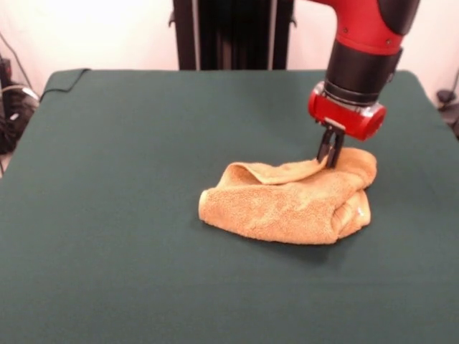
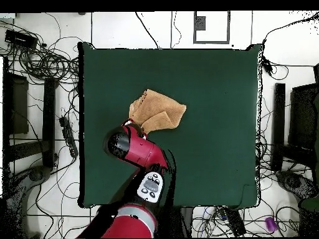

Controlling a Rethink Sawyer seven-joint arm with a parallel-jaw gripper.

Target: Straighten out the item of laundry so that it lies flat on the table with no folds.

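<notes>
The orange-tan terry towel [image 1: 294,199] lies crumpled and folded over itself on the dark green table [image 1: 129,215], right of centre in the front view. A small white tag shows at its right end. My gripper [image 1: 330,159] hangs from the red and black arm over the towel's far right part, its black fingers [image 1: 334,152] close together, pinching a raised flap of the towel's top layer. In the overhead view the towel [image 2: 163,112] lies left of the table's [image 2: 212,93] middle and the red wrist covers the gripper there.
A fold of the green cloth hangs at the table's far left corner [image 1: 64,79]. Cables and equipment [image 2: 43,62] lie on the floor around the table. The black pedestal [image 1: 233,32] stands at the table's far side.
</notes>
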